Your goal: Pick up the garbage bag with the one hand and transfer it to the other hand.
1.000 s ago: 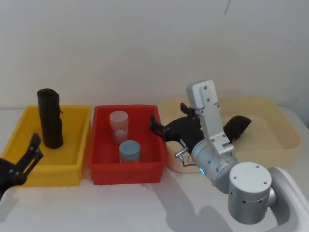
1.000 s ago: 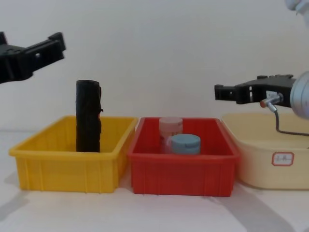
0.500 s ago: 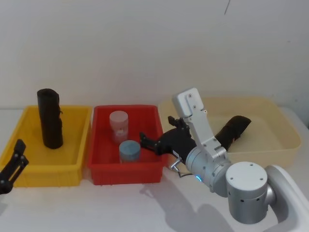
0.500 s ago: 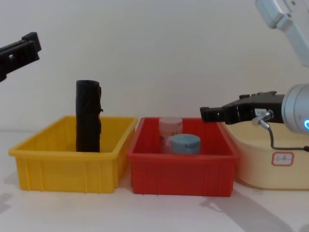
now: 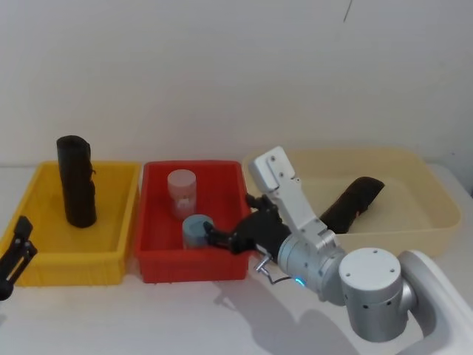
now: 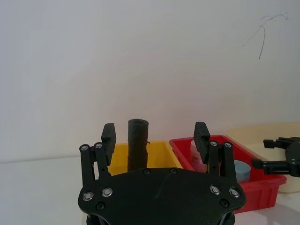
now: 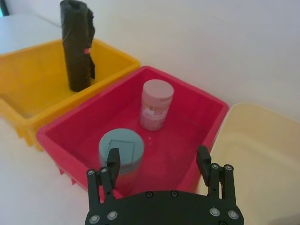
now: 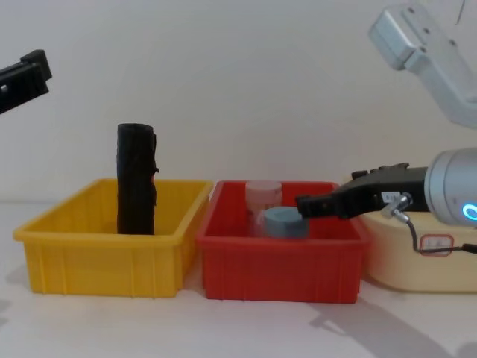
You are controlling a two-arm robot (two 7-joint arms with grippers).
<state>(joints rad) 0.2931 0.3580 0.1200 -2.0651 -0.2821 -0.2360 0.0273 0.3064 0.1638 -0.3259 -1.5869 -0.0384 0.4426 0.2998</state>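
The garbage bag [image 5: 76, 181], a tall black roll with a small red label, stands upright near the middle of the yellow bin [image 5: 70, 268]. It also shows in the chest view [image 8: 136, 179] and both wrist views [image 6: 137, 143] [image 7: 77, 44]. My left gripper [image 5: 22, 240] is open and empty, high in front of the bin, well short of the bag; the chest view shows it high at the left edge [image 8: 26, 74]. My right gripper [image 5: 214, 238], on the blue-lit wrist, is open and empty above the red bin's front right part [image 7: 158, 161] [image 8: 304, 203].
The red bin [image 5: 185, 265] in the middle holds a pink jar [image 5: 182, 191] and a blue-lidded jar [image 5: 194, 228]. A beige tub [image 5: 436, 222] on the right holds a second black roll [image 5: 356, 198] lying tilted. White table lies in front of the bins.
My right gripper has swung left and down from the beige tub's edge to over the red bin. My left gripper has pulled back toward the left.
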